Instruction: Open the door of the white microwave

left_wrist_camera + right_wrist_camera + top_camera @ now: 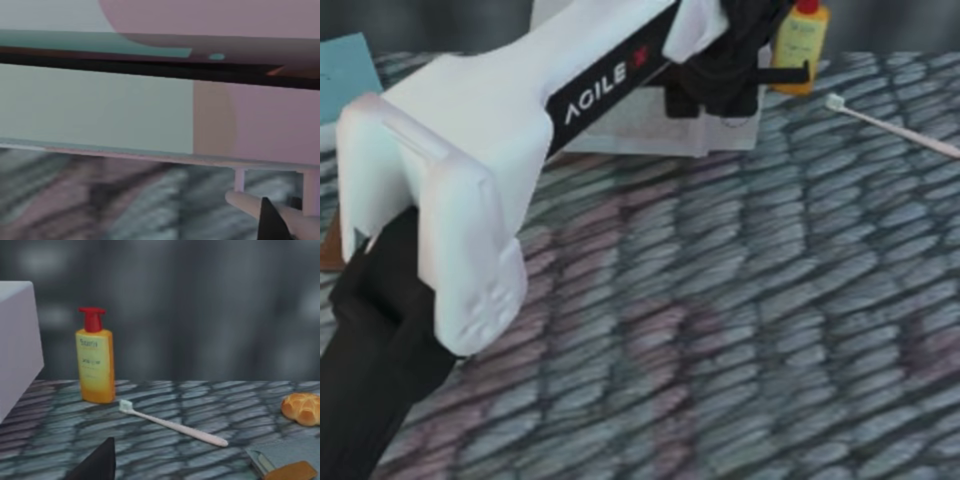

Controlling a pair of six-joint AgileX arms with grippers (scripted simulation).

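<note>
Left arm: stretched across the top view from lower left toward the white microwave (650, 130) at the worktop's (740, 330) far edge.
Left claw (280, 212): seen close under the microwave; its opening cannot be told.
Door (100, 107): a long pale panel is seen just beyond the claw, lengthwise across the wrist view.
Right arm: parked; only a dark fingertip (97, 462) is shown, facing a yellow bottle (95, 360) and a toothbrush (172, 424).

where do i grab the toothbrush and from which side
Probably mid-handle on the toothbrush, coming from straight above and closing across its thin width: it lies flat on the table, its handle long and bare, bristle head toward the yellow bottle.
</note>
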